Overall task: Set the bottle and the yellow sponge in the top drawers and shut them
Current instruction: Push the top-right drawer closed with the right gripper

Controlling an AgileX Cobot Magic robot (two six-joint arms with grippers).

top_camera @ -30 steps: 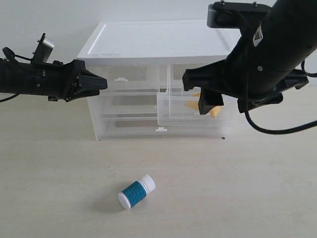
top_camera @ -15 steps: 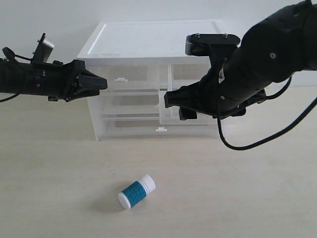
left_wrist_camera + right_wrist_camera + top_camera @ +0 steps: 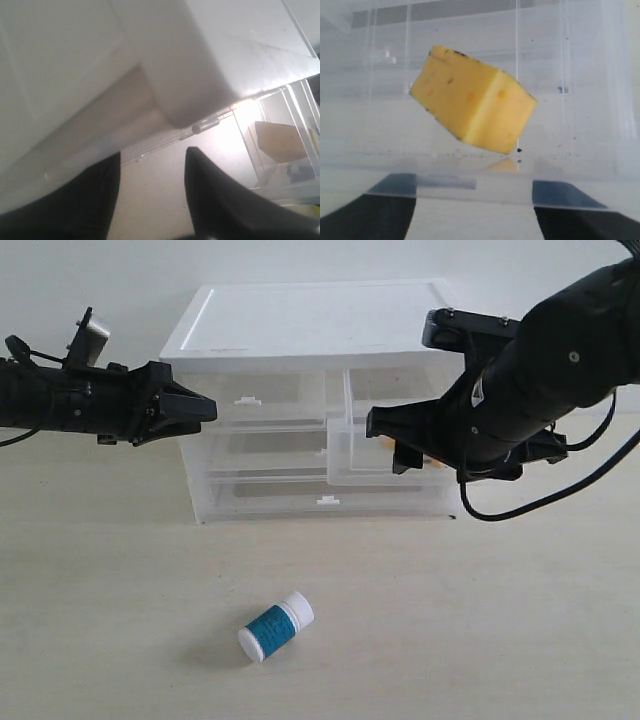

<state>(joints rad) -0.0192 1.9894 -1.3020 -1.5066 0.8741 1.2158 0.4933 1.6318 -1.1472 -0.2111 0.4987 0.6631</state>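
The bottle (image 3: 275,627), white with a teal label, lies on its side on the table in front of the unit. The yellow sponge (image 3: 472,106) rests inside the right top drawer (image 3: 345,455), which stands partly pulled out. My right gripper (image 3: 475,197) is open, its fingers (image 3: 570,202) spread just in front of that drawer's clear front wall; in the exterior view this gripper (image 3: 418,456) covers most of the drawer. The left top drawer (image 3: 250,400) is shut. My left gripper (image 3: 205,408) hovers open and empty at the unit's upper left corner, also shown in the left wrist view (image 3: 152,167).
The white-topped drawer unit (image 3: 310,320) stands at the back of the table against a pale wall. Two full-width drawers (image 3: 260,490) sit shut below the top ones. A black cable (image 3: 530,505) loops under my right arm.
My right arm has dropped lower in front of the right top drawer, hiding the sponge in the exterior view. That drawer has slid slightly inward. The left arm and the bottle have not moved.
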